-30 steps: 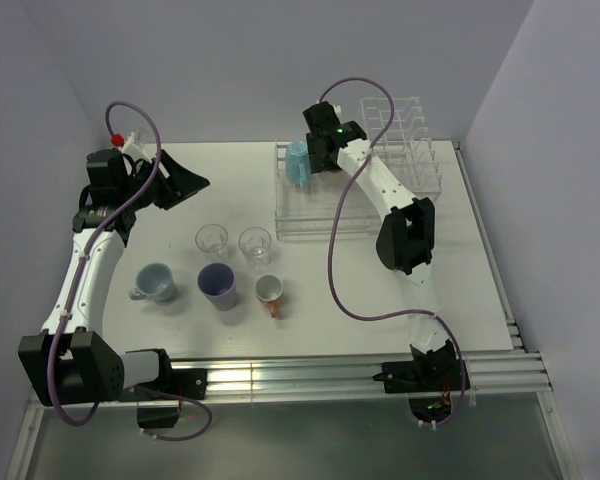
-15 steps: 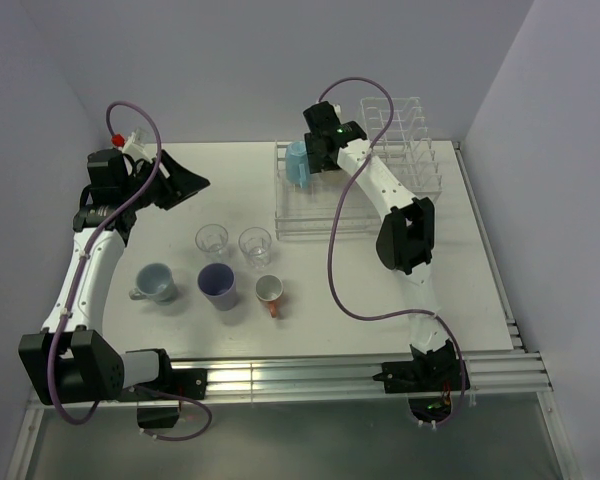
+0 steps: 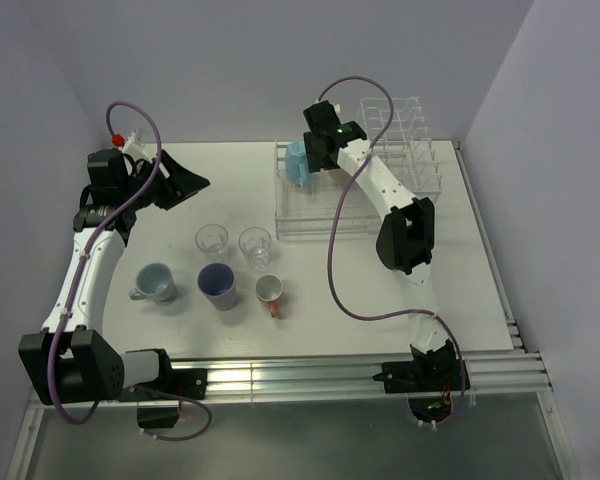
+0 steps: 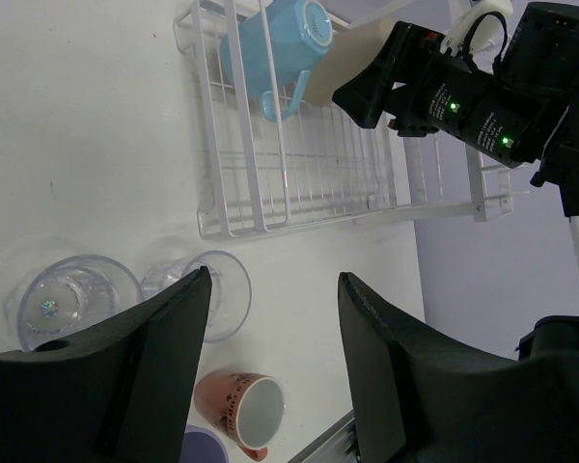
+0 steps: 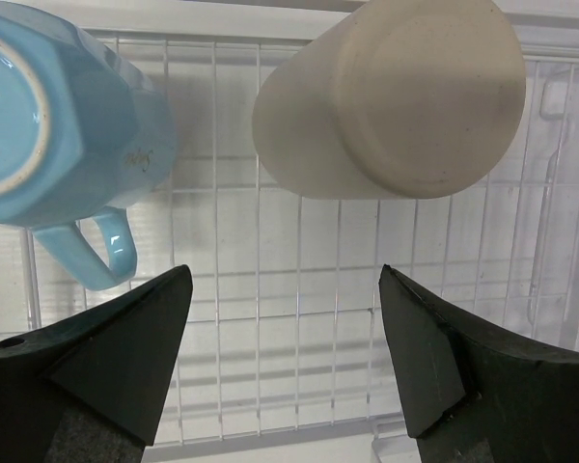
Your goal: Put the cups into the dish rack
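1. The left jaws stand well apart over the far left of the tabletop (image 3: 460,270), with nothing between them.
2. On the near side of these jaws and apart from them, a pale grey-blue mug (image 3: 157,281) and a purple cup (image 3: 217,284) stand upright.
3. Just beyond those are two clear glasses (image 3: 212,239) (image 3: 255,243), with a small orange-handled mug (image 3: 269,290) nearer the arm bases.
4. The right jaws hang spread wide and empty over the far left corner of the dish rack (image 3: 310,232).
5. Beneath the right jaws and untouched, the light blue cup (image 5: 72,116) and the tan cup (image 5: 405,106) sit in the rack's flat section, their bases facing the wrist camera.
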You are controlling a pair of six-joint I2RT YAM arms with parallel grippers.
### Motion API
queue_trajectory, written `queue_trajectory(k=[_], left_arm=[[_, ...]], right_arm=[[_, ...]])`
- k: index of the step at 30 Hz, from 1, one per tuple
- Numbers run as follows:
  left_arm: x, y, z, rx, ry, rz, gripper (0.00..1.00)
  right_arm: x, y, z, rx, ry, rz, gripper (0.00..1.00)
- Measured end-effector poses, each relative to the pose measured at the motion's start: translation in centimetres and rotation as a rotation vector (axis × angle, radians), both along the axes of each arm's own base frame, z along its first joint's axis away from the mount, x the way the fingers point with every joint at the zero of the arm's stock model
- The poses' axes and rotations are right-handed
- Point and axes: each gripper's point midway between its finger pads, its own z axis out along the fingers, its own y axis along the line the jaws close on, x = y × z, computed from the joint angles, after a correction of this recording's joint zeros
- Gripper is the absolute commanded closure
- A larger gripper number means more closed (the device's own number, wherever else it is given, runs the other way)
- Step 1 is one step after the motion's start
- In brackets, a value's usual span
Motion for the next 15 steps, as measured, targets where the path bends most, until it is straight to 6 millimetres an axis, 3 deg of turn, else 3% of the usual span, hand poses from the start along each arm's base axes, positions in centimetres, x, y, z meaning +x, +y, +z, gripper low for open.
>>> queue_trajectory(k=[10,15], left_arm=[[0.2,0.4,-0.5,0.015,0.012,0.025,0.40],[0.6,1.5,-2.5,0.107,0.068,0.132,0.42]], right_arm=[[-0.4,0.1,-0.5,-0.003,0.011,0.005,0.14],[-1.7,0.7,1.5,0.011,-0.016,0.019,0.14]])
